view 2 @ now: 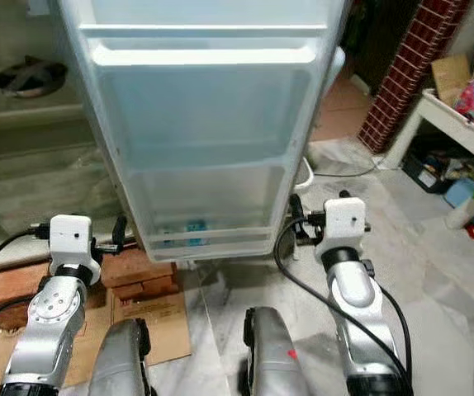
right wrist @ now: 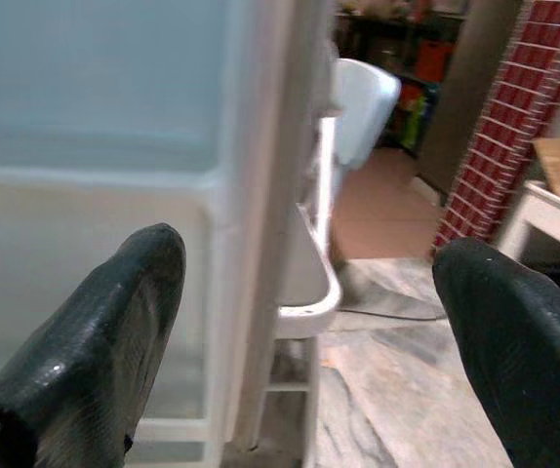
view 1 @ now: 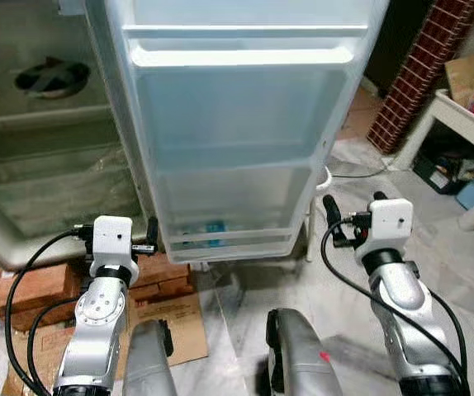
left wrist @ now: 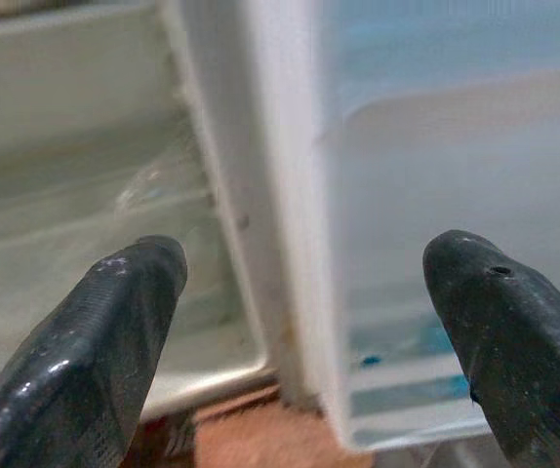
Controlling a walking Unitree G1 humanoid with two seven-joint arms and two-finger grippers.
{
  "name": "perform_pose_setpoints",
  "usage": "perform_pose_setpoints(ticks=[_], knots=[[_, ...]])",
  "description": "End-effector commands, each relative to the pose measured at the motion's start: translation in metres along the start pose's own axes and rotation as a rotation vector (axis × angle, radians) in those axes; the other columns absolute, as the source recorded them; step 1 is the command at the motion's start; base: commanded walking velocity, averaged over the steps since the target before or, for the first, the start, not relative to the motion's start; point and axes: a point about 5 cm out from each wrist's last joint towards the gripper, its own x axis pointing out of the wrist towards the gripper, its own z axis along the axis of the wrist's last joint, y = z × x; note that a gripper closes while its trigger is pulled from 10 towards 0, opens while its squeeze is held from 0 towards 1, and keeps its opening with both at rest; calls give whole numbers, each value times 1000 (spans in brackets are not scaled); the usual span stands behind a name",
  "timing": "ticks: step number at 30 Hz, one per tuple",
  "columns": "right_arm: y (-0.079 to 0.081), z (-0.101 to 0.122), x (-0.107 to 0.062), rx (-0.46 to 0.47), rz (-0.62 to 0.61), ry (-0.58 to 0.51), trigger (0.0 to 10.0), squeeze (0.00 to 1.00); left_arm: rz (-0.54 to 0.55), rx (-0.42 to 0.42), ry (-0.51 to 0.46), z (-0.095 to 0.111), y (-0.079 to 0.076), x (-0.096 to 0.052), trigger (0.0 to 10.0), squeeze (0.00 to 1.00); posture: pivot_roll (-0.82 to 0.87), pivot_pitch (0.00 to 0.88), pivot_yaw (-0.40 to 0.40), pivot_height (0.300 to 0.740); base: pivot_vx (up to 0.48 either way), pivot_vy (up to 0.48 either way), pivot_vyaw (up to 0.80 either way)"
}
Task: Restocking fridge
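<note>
The fridge door (view 1: 237, 148) is swung open, straight ahead between both pincers. The left pincer (left wrist: 304, 322) and right pincer (right wrist: 309, 322) are spread wide, empty; the right is held nearer the door's free edge

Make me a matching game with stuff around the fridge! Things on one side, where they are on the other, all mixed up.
Things:
1. fridge door
2. bricks
3. dark bowl
4. blue item

Places:
A. on a shelf inside the fridge
B. swung open, straight ahead
C. in the door's bottom rack
D. on the floor under the fridge

Pairs: 1-B, 2-D, 3-A, 4-C
</note>
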Motion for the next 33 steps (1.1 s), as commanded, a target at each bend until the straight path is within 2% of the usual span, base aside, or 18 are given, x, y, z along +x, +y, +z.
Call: perform_pose_setpoints(ticks=[1,25,33], knots=[[-4,5,1,20,-8,-14,10000,0,-27,13,-5,0,-3,-1,10000,0,-21,0,-16,584,0,0,0],[-2,5,5,23,21,-12,10000,0,-60,34,-35,2,-9,3,10000,0,-32,0,-6,740,0,0,0],[-4,5,5,18,19,-9,10000,0,-62,37,-35,2,-11,6,10000,0,-43,0,1,740,0,0,0]])
